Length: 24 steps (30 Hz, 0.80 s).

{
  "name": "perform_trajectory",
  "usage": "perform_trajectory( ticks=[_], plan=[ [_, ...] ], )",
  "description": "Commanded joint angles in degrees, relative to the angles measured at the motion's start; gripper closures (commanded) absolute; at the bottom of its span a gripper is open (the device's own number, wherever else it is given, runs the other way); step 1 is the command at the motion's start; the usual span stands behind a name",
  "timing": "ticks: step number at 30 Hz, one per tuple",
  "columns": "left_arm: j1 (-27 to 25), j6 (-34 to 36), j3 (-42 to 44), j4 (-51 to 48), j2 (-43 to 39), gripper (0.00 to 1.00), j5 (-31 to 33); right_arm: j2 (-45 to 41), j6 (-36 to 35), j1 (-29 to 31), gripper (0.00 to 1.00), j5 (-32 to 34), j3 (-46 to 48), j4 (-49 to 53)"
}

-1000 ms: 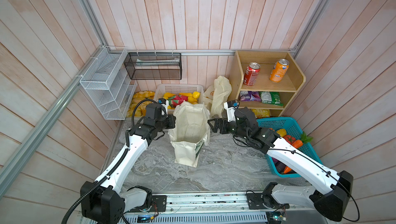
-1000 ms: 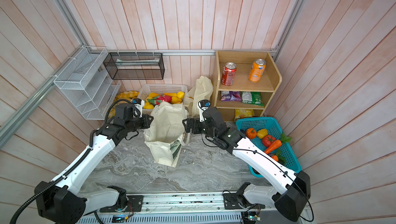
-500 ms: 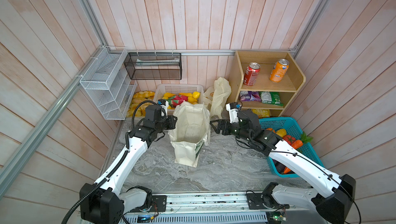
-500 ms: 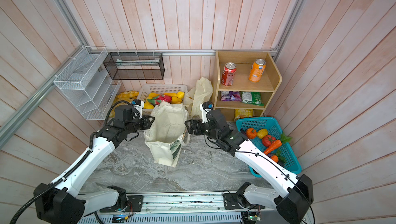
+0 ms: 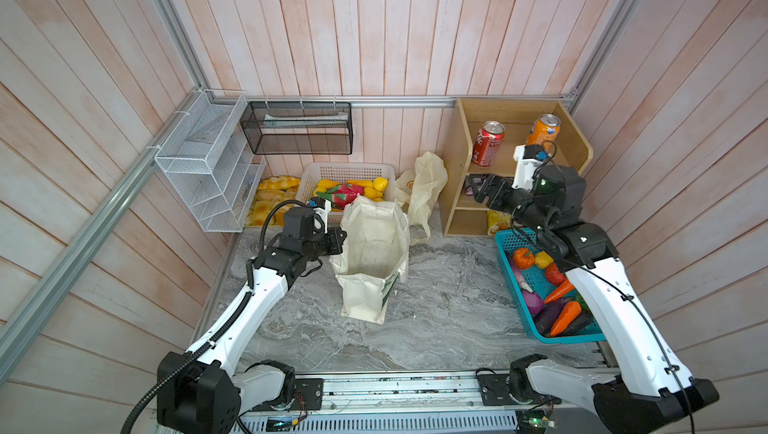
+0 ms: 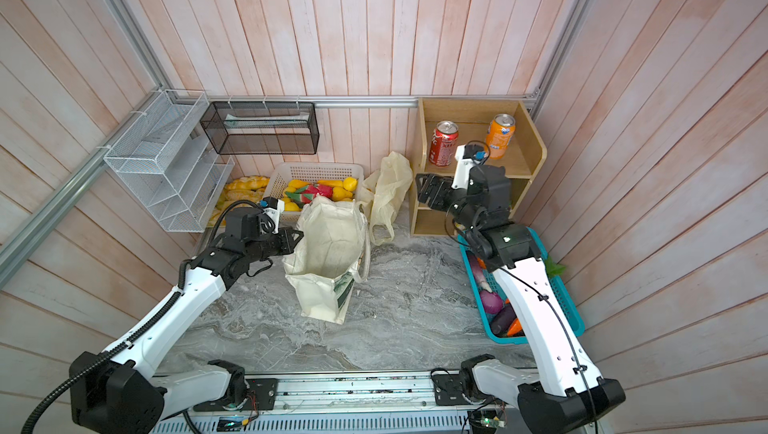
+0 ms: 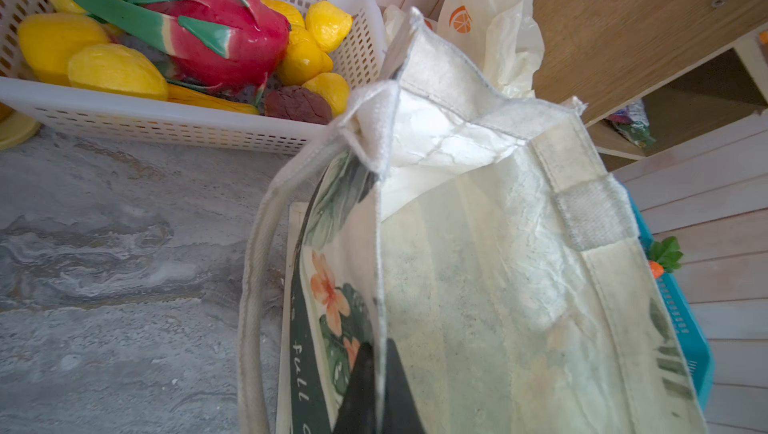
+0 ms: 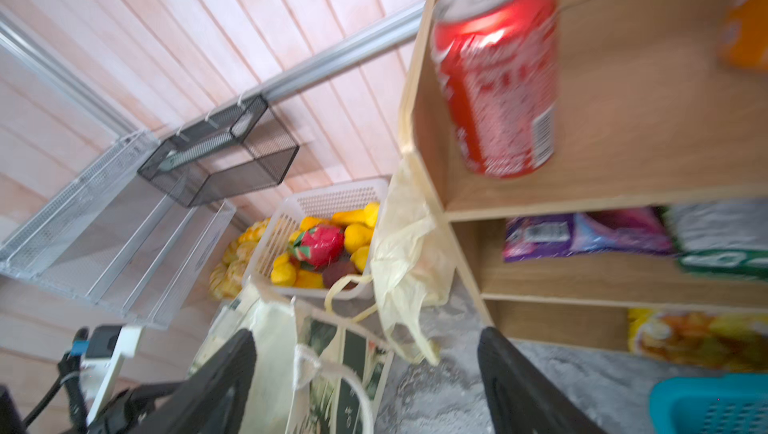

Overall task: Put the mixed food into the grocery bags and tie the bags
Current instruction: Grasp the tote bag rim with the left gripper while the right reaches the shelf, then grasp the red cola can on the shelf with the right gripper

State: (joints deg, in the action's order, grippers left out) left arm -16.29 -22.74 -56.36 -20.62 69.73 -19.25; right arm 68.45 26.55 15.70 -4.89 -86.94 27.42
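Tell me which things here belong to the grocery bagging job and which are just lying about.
For the job: red soda can, purple snack packet, orange toy carrots, cream cloth tote, pale-yellow plastic bag.
Lying about: orange soda can, green snack packet, white plastic fruit basket, black mesh rack.

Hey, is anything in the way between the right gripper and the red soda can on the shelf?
Nothing visible does. The right gripper is open in front of the wooden shelf, and the red soda can stands upright on its top board, apart from the orange soda can.
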Motion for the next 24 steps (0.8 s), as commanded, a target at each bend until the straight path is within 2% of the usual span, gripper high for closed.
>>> perform_trajectory(
  ticks=[1, 6, 16, 24],
  plan=[
    [-0.4, -3.7, 2.2, 3.3, -1.0, 1.0, -5.1, 3.2, -3.5, -3.2, 0.13, 2.2, -6.0, 3.8],
    [-1.3, -7.9, 3.3, 6.7, -1.8, 1.0, -7.5, 9.8, -6.6, -6.1, 0.09, 3.8, -15.1, 4.6],
    [-8.4, -11.0, 3.4, 8.4, -2.2, 1.0, -5.0, 24.7, -11.5, -8.8, 0.06, 1.6, -31.6, 7.7],
    [-12.7, -12.4, 4.1, 10.1, -0.9, 1.0, -2.8, 30.2, -10.8, -8.7, 0.06, -1.9, -34.7, 7.4]
  ],
)
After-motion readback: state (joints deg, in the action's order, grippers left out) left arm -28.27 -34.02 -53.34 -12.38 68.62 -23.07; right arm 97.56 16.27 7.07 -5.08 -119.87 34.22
